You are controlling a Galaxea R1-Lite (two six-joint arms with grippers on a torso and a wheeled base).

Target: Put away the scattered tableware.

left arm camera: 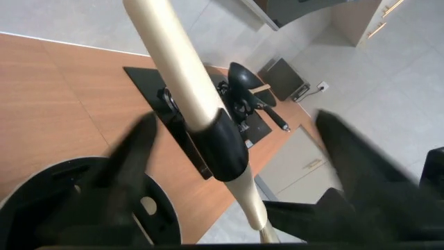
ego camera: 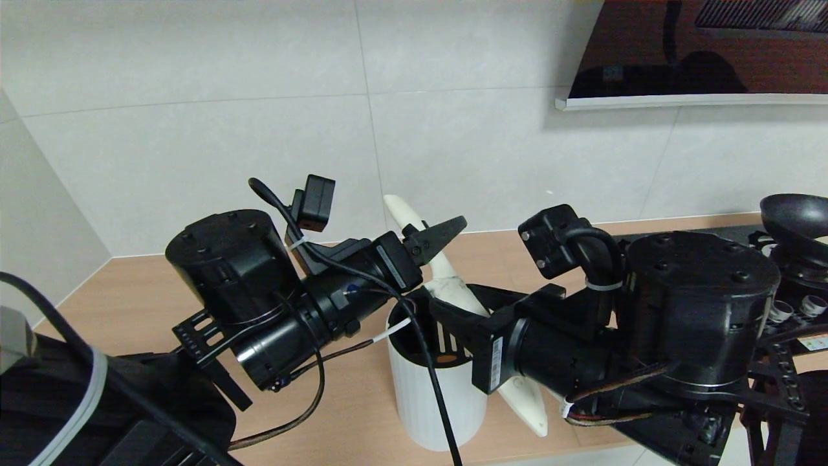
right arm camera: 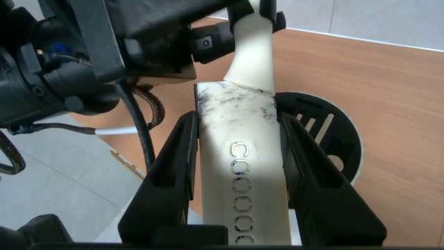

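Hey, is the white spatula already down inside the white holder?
No, the right pincer holds the spatula tilted above the holder, with its blade end hanging outside the holder's wall.

Left arm (ego camera: 259,298) comes in from the left, wrist angled up toward the right. Left gripper (ego camera: 443,236) has its fingers (left arm camera: 132,156) spread wide on either side of the spatula (ego camera: 453,288) handle, gaps on both sides. Right arm (ego camera: 679,310) reaches in from the right, lower. Right gripper (right arm camera: 239,128) is clamped on the spatula's wide blade. The two grippers sit just beside each other.
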